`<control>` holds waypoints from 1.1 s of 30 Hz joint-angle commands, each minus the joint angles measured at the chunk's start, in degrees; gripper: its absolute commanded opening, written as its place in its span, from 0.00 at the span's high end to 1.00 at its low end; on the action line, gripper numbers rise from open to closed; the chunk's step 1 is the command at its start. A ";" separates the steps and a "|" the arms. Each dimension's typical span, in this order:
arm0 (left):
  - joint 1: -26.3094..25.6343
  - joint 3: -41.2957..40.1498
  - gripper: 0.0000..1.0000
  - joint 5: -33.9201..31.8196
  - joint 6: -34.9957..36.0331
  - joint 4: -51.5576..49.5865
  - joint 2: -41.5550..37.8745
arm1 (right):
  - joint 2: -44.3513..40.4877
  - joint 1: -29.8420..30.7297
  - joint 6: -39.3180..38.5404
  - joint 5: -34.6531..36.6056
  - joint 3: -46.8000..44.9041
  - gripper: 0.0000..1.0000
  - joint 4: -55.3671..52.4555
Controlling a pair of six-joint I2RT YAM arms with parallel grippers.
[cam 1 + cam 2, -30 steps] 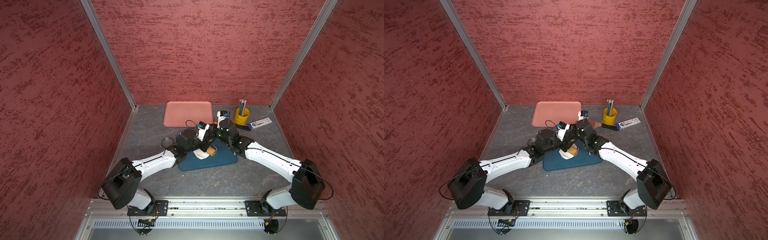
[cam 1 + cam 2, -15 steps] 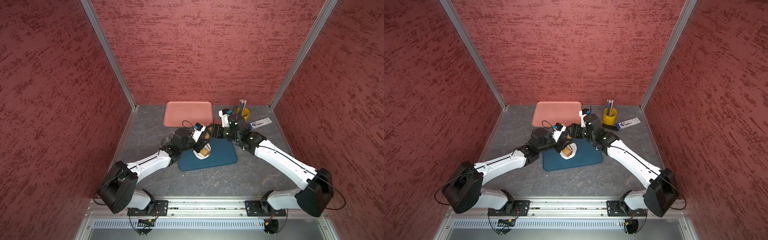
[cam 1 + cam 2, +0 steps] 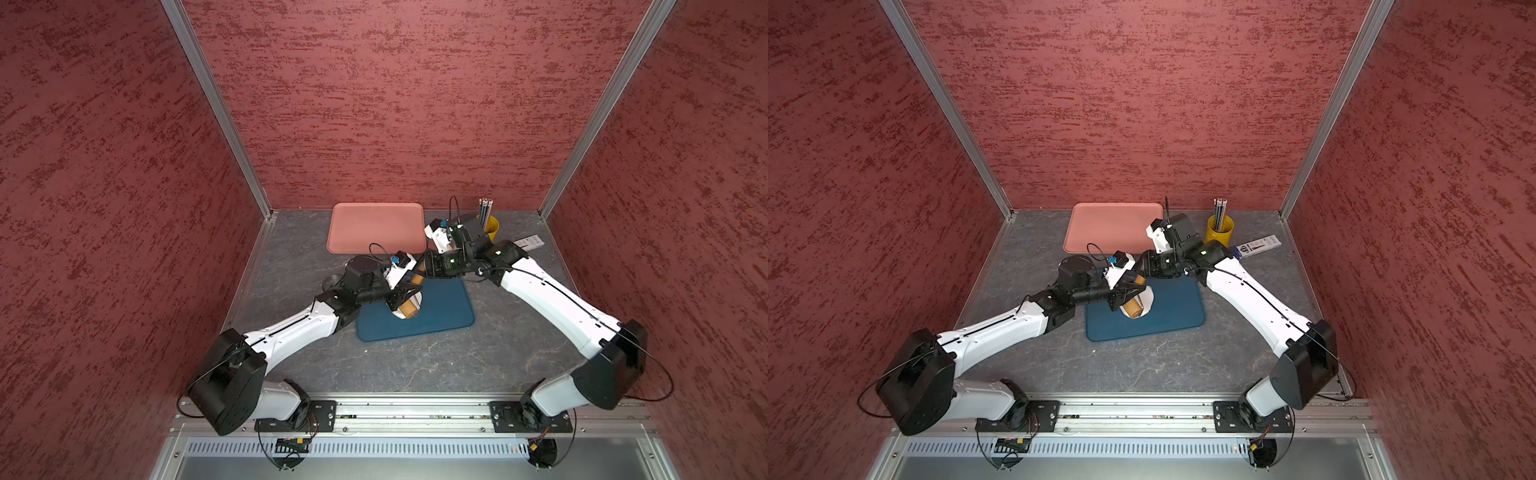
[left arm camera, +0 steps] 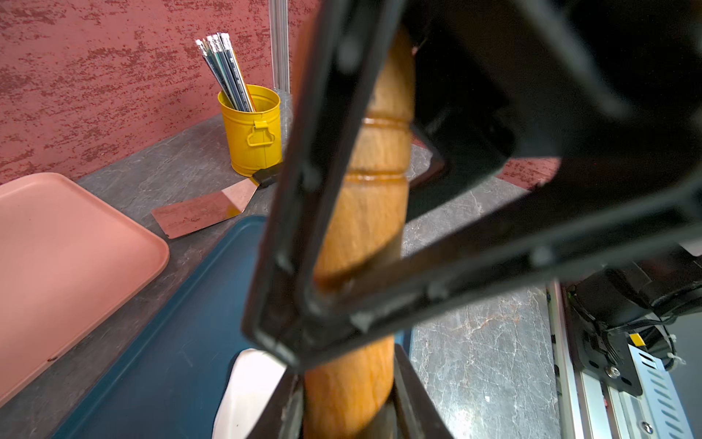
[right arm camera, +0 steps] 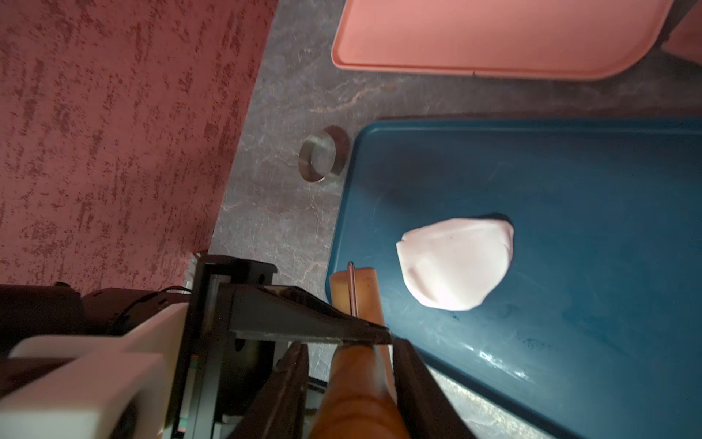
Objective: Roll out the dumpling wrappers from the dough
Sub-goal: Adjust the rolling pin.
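Note:
The dough [image 5: 456, 262] is a soft white lump of irregular outline on the blue tray [image 3: 444, 307], and it also shows in a top view [image 3: 1148, 297]. A wooden rolling pin [image 3: 409, 309] is held in the air above it, running front to back. My left gripper [image 4: 345, 365] is shut on the pin's near part, over the dough. My right gripper [image 5: 351, 346] straddles the pin's far end at the tray's back edge. Its jaws are open, with a gap showing beside the wood on one side. No dumpling wrappers are in view.
A pink tray [image 3: 376, 226] lies behind the blue one. A yellow cup [image 4: 252, 129] of pencils stands at the back right, with a shiny metal scraper [image 4: 205, 209] in front of it. A metal ring cutter [image 5: 323, 154] sits left of the blue tray.
My right gripper let go of the pin, drew back toward the cup, then came in around the pin's far end with narrowing jaws. My left gripper kept its hold and turned the pin.

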 commanded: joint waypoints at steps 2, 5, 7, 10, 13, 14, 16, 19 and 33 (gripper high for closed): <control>0.08 2.11 1.00 3.74 1.86 2.37 -0.13 | 1.29 0.07 -2.02 -1.10 3.78 0.61 -2.79; 0.41 2.01 1.00 5.27 2.17 2.76 -0.02 | 2.16 0.08 -2.16 -2.19 3.88 0.67 -1.75; 0.75 2.32 1.00 5.83 2.19 2.60 0.28 | 2.44 0.07 -2.16 -3.51 3.92 0.78 -1.36; 1.21 3.17 1.00 6.23 2.10 1.99 0.87 | 2.06 0.08 -2.46 -2.41 3.63 0.94 -1.67; 1.95 3.59 0.81 4.97 0.54 1.71 1.06 | 0.77 -0.06 -2.43 0.27 2.63 1.00 -0.81; 2.26 3.59 0.55 4.46 -0.34 1.65 0.80 | 0.32 -0.23 -2.35 2.46 2.25 1.00 -0.61; 2.84 3.53 0.45 2.08 -2.86 0.58 -0.46 | -0.63 -0.44 -2.83 7.74 0.96 1.00 0.47; 3.66 2.60 0.34 -7.26 -9.48 -3.09 -3.25 | -2.30 -1.19 -3.44 18.99 -3.08 1.00 5.24; 6.76 -4.50 0.50 -30.84 -38.66 -42.27 -8.04 | 3.59 2.37 6.72 27.18 -9.26 1.00 20.46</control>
